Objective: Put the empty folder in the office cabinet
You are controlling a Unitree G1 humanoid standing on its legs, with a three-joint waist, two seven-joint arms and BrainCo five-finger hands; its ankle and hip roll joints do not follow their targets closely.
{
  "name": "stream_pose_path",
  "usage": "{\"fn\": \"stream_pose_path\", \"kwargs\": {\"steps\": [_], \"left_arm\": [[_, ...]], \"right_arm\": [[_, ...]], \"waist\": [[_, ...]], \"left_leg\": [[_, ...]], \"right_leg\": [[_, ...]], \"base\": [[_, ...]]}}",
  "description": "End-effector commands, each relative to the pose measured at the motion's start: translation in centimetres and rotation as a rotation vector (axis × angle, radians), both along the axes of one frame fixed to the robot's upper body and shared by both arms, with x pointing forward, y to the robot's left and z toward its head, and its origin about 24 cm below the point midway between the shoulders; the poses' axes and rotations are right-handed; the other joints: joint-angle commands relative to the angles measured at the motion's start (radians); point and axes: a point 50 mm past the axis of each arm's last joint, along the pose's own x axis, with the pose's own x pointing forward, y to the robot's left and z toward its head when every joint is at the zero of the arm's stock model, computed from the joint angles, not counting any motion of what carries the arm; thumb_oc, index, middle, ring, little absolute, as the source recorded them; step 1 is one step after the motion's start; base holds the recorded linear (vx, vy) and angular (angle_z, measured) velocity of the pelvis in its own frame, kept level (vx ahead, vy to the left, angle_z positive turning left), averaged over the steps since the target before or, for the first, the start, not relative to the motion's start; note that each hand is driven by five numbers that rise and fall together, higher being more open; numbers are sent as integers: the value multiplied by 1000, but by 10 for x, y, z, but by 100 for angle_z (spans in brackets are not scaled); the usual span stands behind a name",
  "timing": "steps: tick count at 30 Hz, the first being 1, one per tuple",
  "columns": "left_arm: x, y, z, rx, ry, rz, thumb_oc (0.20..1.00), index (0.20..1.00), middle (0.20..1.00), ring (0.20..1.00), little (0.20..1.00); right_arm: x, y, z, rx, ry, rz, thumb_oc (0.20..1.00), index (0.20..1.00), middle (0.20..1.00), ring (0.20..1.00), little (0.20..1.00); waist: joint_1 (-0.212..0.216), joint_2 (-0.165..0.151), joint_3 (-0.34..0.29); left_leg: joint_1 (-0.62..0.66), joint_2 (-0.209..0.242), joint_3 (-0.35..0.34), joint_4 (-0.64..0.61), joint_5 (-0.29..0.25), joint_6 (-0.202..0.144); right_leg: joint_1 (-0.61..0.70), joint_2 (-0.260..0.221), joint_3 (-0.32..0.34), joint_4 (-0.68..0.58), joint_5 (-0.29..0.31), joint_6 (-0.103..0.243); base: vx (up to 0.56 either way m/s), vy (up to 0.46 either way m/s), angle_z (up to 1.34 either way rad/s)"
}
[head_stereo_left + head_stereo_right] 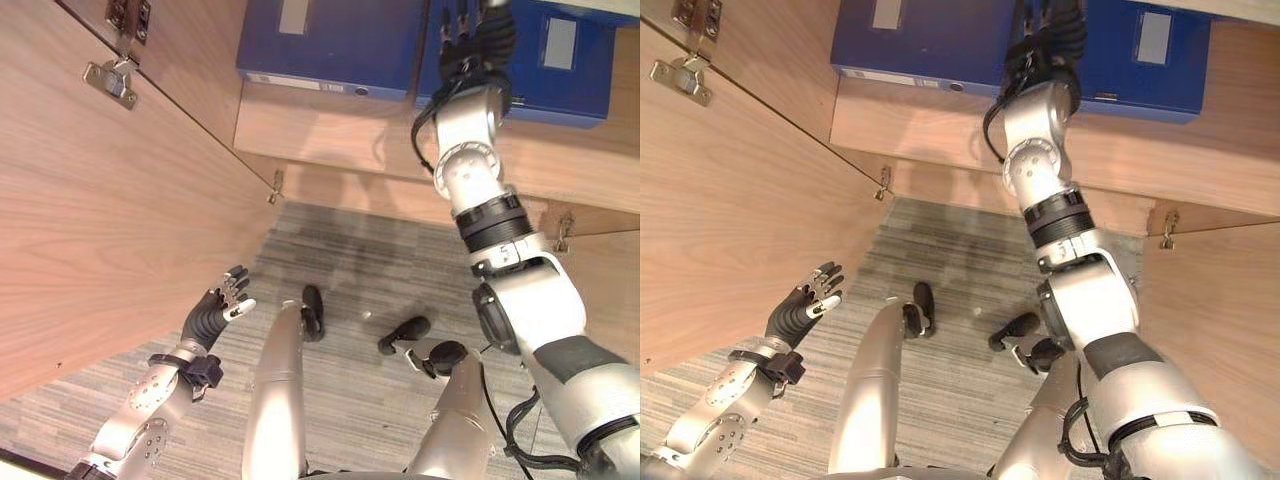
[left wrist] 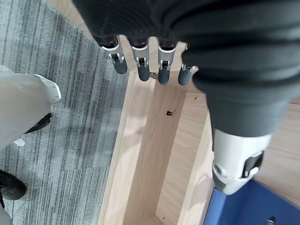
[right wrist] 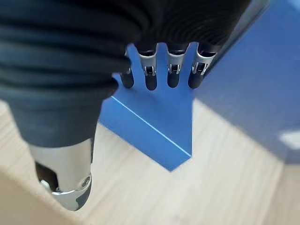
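Two blue folders lie side by side on the wooden cabinet shelf point(image 1: 320, 125): one on the left point(image 1: 330, 40), one on the right point(image 1: 565, 60). My right hand point(image 1: 468, 45) reaches up to the gap between them. In the right wrist view its straight fingers point(image 3: 161, 77) rest over the corner of one blue folder point(image 3: 154, 126), while the other folder point(image 3: 262, 89) lies just beside it. Nothing is clasped in that hand. My left hand point(image 1: 222, 305) hangs low at the left, open and empty, next to the open cabinet door point(image 1: 100, 200).
The open wooden door with metal hinges point(image 1: 110, 78) fills the left side. A second door panel point(image 1: 1230, 320) stands at the right. Grey striped carpet point(image 1: 340, 260) lies below the shelf. The left wrist view looks into the bare lower cabinet compartment point(image 2: 159, 154).
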Motion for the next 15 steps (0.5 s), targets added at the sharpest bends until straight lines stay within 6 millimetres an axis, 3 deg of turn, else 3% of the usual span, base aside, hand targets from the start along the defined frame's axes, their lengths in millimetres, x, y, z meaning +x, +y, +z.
{"fn": "stream_pose_path", "kwargs": {"steps": [1, 5, 15], "left_arm": [[-3, -5, 15, 8, -72, -23, 1000, 1000, 1000, 1000, 1000], [-3, -5, 16, 19, -74, -15, 1000, 1000, 1000, 1000, 1000], [-4, -8, 14, 6, -70, -10, 1000, 1000, 1000, 1000, 1000]], "right_arm": [[-23, 8, 49, -38, -220, 11, 1000, 1000, 1000, 1000, 1000], [-23, 14, 36, -21, -189, 32, 1000, 1000, 1000, 1000, 1000], [-22, 15, 27, -13, -165, 34, 1000, 1000, 1000, 1000, 1000]], "waist": [[28, -2, 31], [21, -3, 36], [18, -4, 38]], "left_leg": [[21, 21, -27, -63, -38, -93], [14, 20, -26, -57, -39, -92], [5, 22, -26, -43, -43, -91]], "right_leg": [[85, -30, 101, -46, -9, 185], [77, -30, 106, -42, -9, 182], [67, -32, 113, -31, -10, 179]], "base": [[0, 0, 0], [-2, 1, -1], [0, 0, 0]]}}
